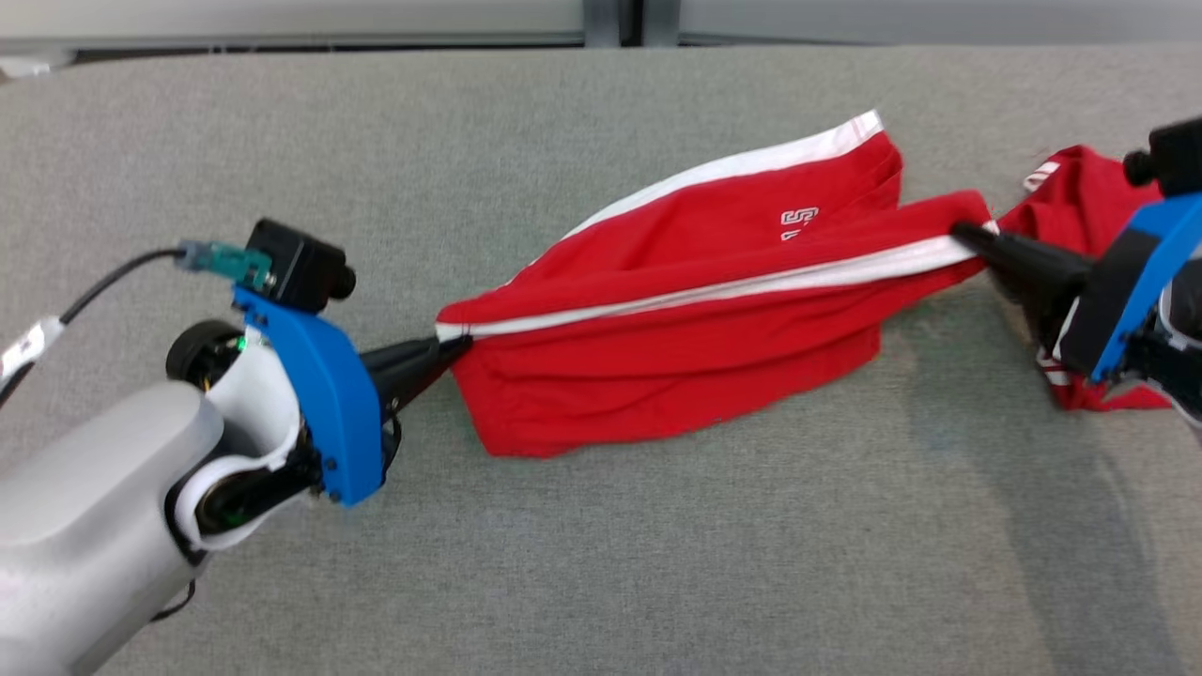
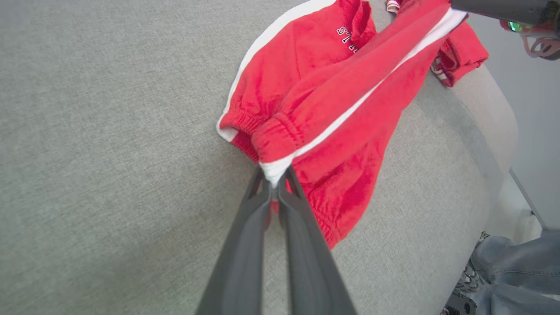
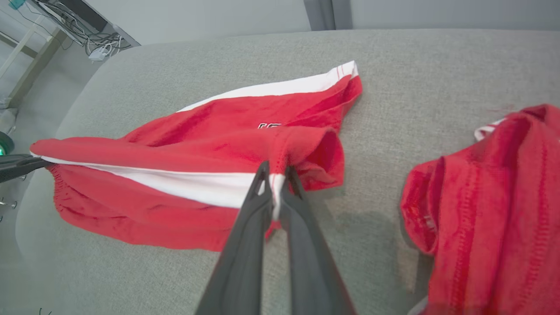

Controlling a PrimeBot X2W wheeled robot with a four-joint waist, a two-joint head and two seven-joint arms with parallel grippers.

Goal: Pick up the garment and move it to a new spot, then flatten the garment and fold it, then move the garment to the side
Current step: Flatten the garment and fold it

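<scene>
A red garment (image 1: 695, 310) with white side stripes and a small white logo is stretched across the grey cushioned surface (image 1: 601, 545). My left gripper (image 1: 455, 345) is shut on its white-striped waistband end, seen close in the left wrist view (image 2: 274, 177). My right gripper (image 1: 967, 232) is shut on the opposite end of the same stripe, shown in the right wrist view (image 3: 275, 173). The cloth (image 3: 197, 175) hangs taut between the two, its lower folds resting on the surface.
A second bunched red piece (image 1: 1080, 207) lies at the far right behind my right gripper, close in the right wrist view (image 3: 490, 201). A person's jeans and shoe (image 2: 503, 271) show beyond the surface's edge. Cables and a table leg (image 3: 65, 26) stand off the left end.
</scene>
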